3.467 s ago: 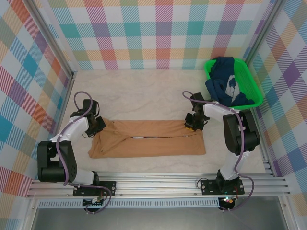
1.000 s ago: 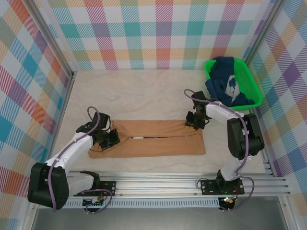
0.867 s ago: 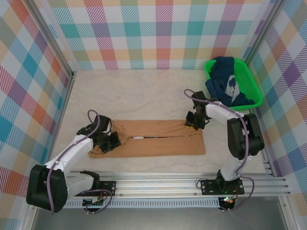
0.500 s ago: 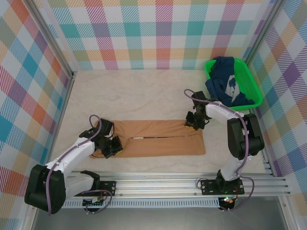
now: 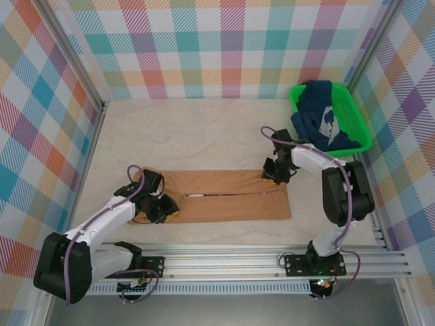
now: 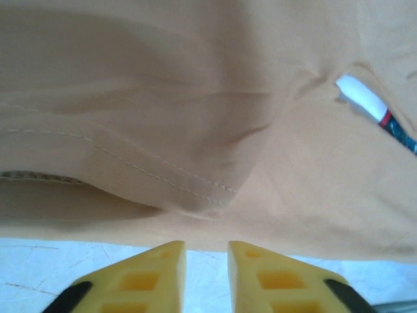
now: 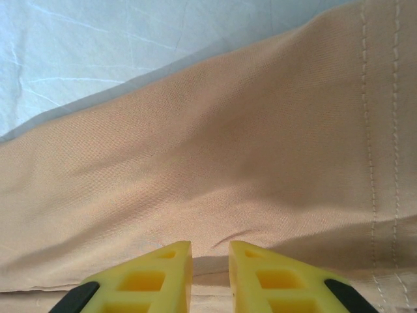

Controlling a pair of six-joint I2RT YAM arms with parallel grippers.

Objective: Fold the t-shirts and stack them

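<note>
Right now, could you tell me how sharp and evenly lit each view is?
Top external: even, sharp, soft shadows beside the arms. Left wrist: tan-orange t-shirt stitching crisp, dark shadow under a fold, left claw slightly soft. Right wrist: weave sharp, shadow ahead of right claw.

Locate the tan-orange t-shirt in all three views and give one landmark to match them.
Top external: tan-orange t-shirt, a long folded band, near-middle of the table.
Left wrist: tan-orange t-shirt spans the upper part, its edge near the bottom.
Right wrist: tan-orange t-shirt runs from lower left to the right edge.
Landmark: the pale table along the shirt's edge: bottom strip in left wrist, top-left in right wrist.
</note>
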